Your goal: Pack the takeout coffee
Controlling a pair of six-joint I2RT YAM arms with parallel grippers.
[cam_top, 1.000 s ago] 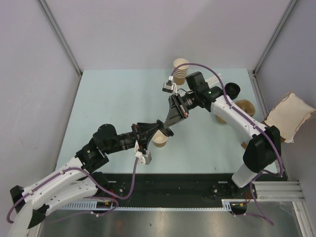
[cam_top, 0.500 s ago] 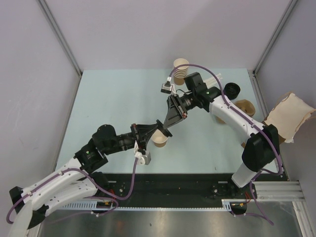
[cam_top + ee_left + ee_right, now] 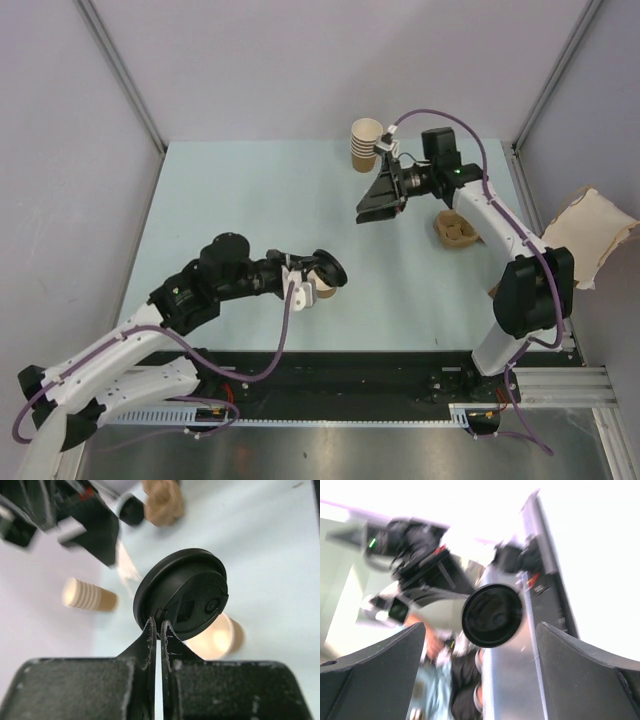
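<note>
The takeout coffee stands in two parts near the table's middle. Its tan paper cup (image 3: 322, 291) sits upright and uncovered, also seen in the left wrist view (image 3: 221, 638). The round black lid (image 3: 329, 268) hangs tilted well above the cup. My left gripper (image 3: 312, 266) is shut on the lid's rim (image 3: 182, 600), the fingertips (image 3: 150, 626) pinched almost together. My right gripper (image 3: 378, 210) hovers open, well away toward the far right. Its wrist view shows the blurred lid (image 3: 492, 615) far off between its wide-spread fingers (image 3: 380, 665).
A stack of lidless tan cups (image 3: 366, 145) stands at the back. A brown moulded-pulp tray (image 3: 455, 230) lies under the right arm, with a small black object (image 3: 131, 510) beside it. A crumpled brown paper bag (image 3: 588, 235) sits off the table's right edge.
My right gripper opened, let go of the lid and pulled back toward the far right. My left gripper now holds the lid alone, and its wrist has turned.
</note>
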